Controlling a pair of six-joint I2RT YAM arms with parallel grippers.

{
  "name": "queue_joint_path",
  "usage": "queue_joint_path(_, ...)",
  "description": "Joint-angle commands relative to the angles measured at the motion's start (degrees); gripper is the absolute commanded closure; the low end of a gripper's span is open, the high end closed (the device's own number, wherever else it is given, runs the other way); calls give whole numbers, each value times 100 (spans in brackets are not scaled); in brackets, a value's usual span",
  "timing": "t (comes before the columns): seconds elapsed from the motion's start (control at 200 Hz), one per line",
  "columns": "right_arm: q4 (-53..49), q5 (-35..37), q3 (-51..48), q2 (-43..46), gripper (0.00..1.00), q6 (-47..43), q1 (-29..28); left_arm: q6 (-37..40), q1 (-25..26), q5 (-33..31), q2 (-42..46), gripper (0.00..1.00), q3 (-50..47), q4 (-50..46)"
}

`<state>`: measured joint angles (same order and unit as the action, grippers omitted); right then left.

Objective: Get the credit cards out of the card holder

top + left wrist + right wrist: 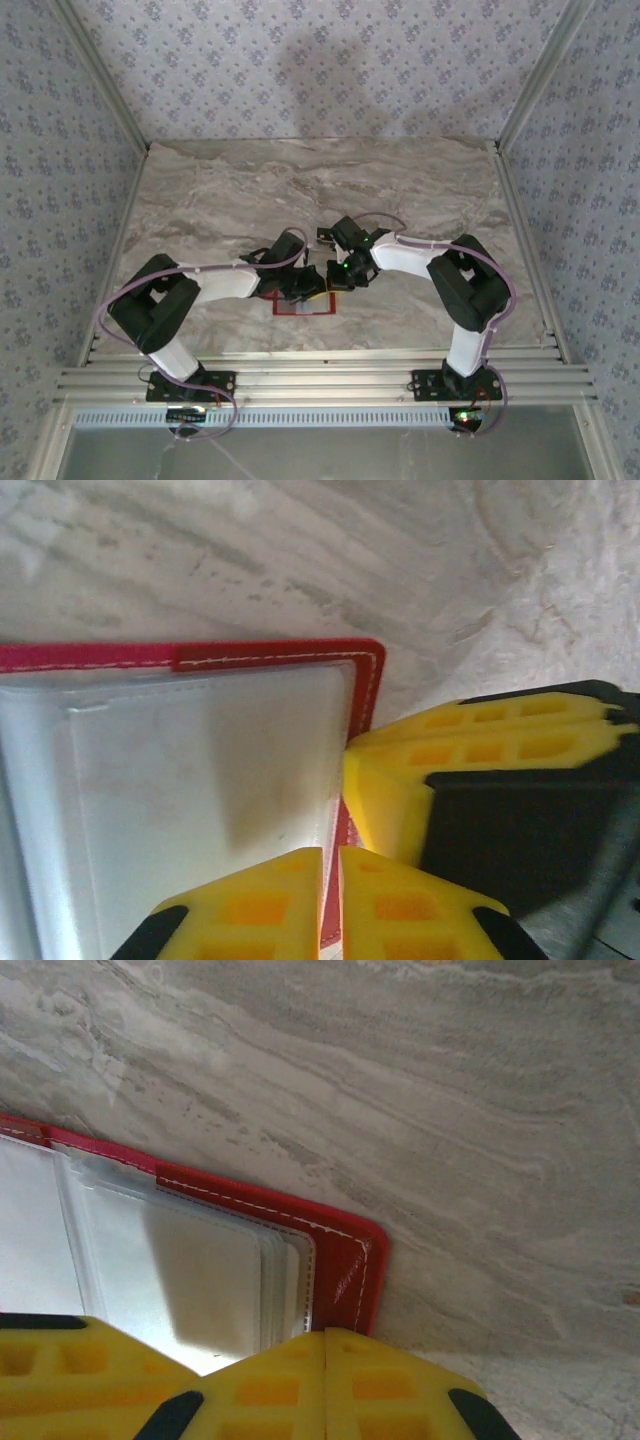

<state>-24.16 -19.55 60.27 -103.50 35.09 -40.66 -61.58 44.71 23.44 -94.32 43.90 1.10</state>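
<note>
red card holder [345,1260] open flat on marble desk [400,180], credit cards [200,1280] tucked inside, left gripper [330,905] closed narrow at holder's edge, right gripper [325,1385] closed at its corner

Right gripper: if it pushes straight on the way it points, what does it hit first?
The card holder: the right gripper, fingers shut, points at its red border near the corner, beside the clear sleeves. The tips look on or nearly on it; depth is unclear. Past that edge lies table.
</note>
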Motion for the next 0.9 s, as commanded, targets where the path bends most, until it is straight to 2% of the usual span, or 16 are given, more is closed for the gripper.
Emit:
queue_joint_path(0.0, -16, 17, -103, -74, 93, 6, -49, -107, 36, 239, -145, 86, -2, 145)
queue_joint_path(0.145, -16, 26, -121, -73, 93, 16, -48, 79, 63, 191, -301, 86, 174, -302)
queue_joint_path(0.385, -44, 56, -115, -75, 93, 30, -47, 532, 232, -275, -459, 86, 670, -1465)
queue_joint_path(0.66, -80, 61, -121, -65, 93, 24, -56, 601, 249, -455, -409, 86, 645, -1624)
queue_joint_path(0.894, -73, 57, -99, -73, 94, 25, -63, 881, 250, -799, -202, 86, 801, -2143)
